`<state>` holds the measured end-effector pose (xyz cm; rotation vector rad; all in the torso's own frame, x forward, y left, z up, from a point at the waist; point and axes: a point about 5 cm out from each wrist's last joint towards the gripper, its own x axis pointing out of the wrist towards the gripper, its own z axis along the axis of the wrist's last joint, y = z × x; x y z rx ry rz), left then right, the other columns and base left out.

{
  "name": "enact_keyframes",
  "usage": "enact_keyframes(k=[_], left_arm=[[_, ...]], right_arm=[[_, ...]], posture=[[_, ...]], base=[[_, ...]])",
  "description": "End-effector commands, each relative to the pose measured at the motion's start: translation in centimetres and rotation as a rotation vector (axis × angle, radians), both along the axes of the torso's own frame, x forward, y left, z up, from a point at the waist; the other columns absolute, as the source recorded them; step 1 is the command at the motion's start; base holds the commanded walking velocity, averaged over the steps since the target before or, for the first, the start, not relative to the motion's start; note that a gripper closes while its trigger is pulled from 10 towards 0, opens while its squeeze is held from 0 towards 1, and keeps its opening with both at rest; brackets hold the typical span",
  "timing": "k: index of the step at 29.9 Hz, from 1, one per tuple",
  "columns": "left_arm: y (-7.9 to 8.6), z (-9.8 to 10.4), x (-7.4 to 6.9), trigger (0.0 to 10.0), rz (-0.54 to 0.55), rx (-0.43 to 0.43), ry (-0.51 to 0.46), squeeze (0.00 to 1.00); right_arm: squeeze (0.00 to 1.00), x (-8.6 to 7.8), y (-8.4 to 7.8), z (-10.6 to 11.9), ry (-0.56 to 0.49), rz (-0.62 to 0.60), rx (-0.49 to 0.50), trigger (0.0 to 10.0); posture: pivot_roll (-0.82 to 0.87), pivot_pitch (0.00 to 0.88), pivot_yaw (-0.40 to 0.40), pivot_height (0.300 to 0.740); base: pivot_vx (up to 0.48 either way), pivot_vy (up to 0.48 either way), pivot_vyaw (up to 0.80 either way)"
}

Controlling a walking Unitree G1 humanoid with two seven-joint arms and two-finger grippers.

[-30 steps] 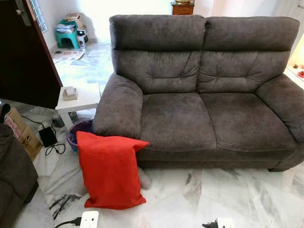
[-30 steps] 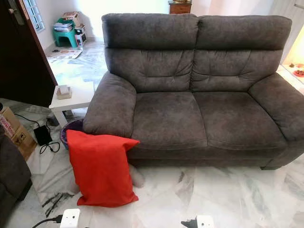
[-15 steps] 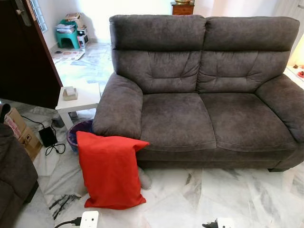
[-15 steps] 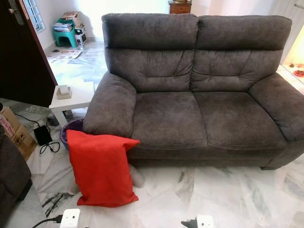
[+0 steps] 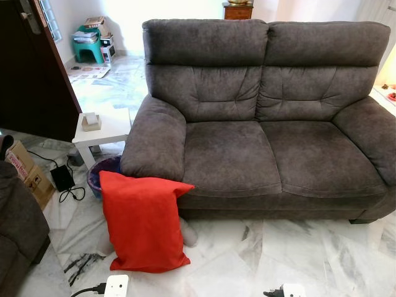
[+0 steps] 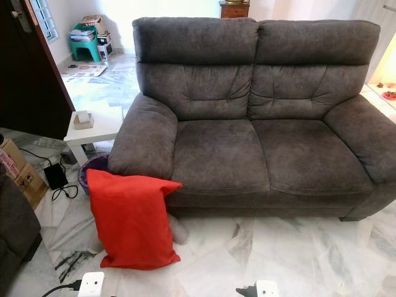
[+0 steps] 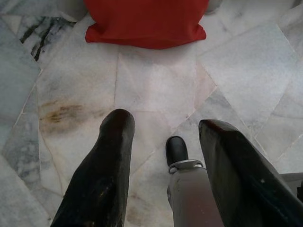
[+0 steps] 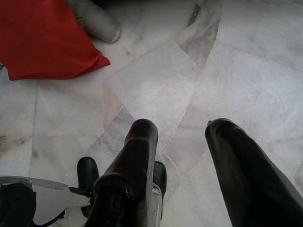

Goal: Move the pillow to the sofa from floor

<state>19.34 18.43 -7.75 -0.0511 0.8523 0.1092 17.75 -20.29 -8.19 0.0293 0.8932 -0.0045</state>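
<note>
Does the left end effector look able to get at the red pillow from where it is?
Probably yes. The left end effector is open over bare marble floor, nothing between it and the pillow ahead, which leans against the sofa.

**Pillow propped on the floor at the sofa's left arm**

The pillow (image 5: 143, 225) is stood on the floor (image 5: 297, 253) and leaned against the front of the sofa (image 5: 266, 117), at its left armrest. A small side table (image 5: 102, 127) is placed left of that armrest — a basket (image 5: 99, 174) is tucked between table and pillow. Further left, a cardboard box (image 5: 25, 173) is set beside a cable adapter (image 5: 62, 177).
</note>
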Motion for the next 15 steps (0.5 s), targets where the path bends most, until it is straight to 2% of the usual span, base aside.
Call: enact_keyframes(k=[1, 10, 15], left_arm=[[7.19, 0.39, -2.56, 10.0, 0.086, 0.135, 0.037, 0.0], [7.33, 0.3, -2.82, 10.0, 0.082, 0.136, 0.049, 0.0], [7.43, 0.33, -2.79, 10.0, 0.055, 0.138, 0.057, 0.0]], right_arm=[[0.0, 1.66, 3.13, 0.2, 0.044, -0.115, 0.234, 10.0], [0.0, 1.5, 3.13, 0.13, 0.045, -0.112, 0.234, 10.0], [0.0, 1.51, 3.27, 0.12, 0.043, -0.125, 0.237, 10.0]], posture=[[0.17, 0.016, -0.046, 0.74], [0.16, 0.0, -0.029, 0.74], [0.15, 0.0, 0.009, 0.74]], base=[[0.0, 0.0, 0.0], [0.0, 0.0, 0.0], [0.0, 0.0, 0.0]])
